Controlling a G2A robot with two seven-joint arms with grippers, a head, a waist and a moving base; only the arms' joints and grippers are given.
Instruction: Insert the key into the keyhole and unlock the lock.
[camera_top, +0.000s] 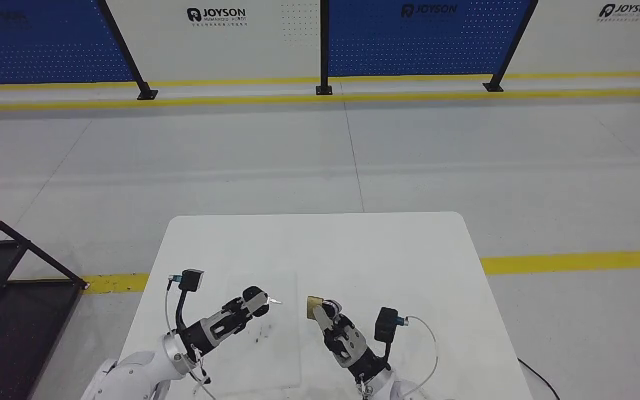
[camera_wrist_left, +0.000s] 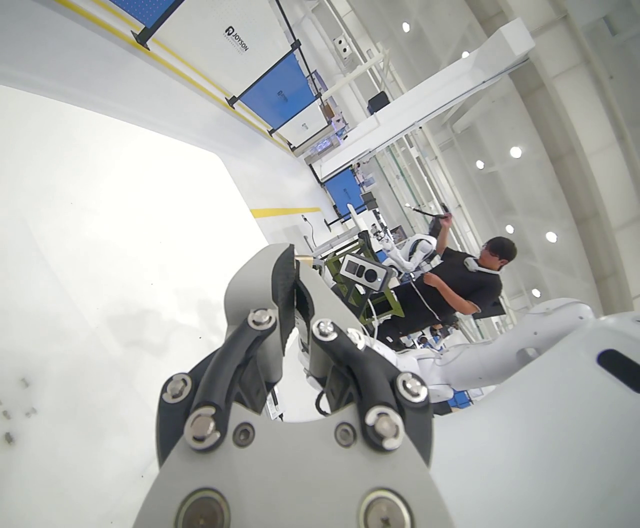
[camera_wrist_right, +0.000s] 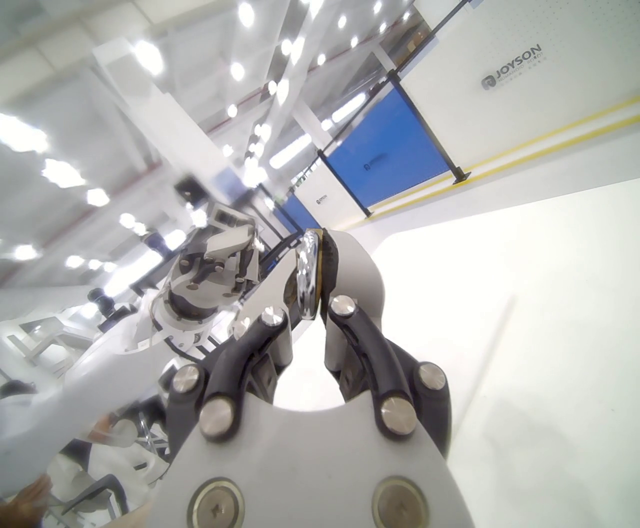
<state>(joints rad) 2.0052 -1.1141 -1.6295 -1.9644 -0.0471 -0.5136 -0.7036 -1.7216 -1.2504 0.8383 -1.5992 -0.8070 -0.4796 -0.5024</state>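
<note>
Above the near part of the white table (camera_top: 400, 250), my left gripper (camera_top: 265, 299) is shut on a small key (camera_top: 274, 300) whose silver tip points right. My right gripper (camera_top: 318, 304) is shut on a brass padlock (camera_top: 314, 302) a short gap away; key and lock are apart. In the right wrist view the lock's shiny shackle (camera_wrist_right: 307, 280) sits between the fingers of the right gripper (camera_wrist_right: 320, 240), with the other gripper (camera_wrist_right: 215, 265) farther off. In the left wrist view the left gripper (camera_wrist_left: 295, 265) is pressed together, a brass-coloured bit (camera_wrist_left: 303, 258) showing at its tips.
A faint clear sheet (camera_top: 290, 340) lies on the table under the grippers. A few tiny screws (camera_wrist_left: 20, 400) lie on the tabletop. A black frame (camera_top: 30, 260) stands off the table's left side. Blue and white barrier panels (camera_top: 420, 30) line the far floor.
</note>
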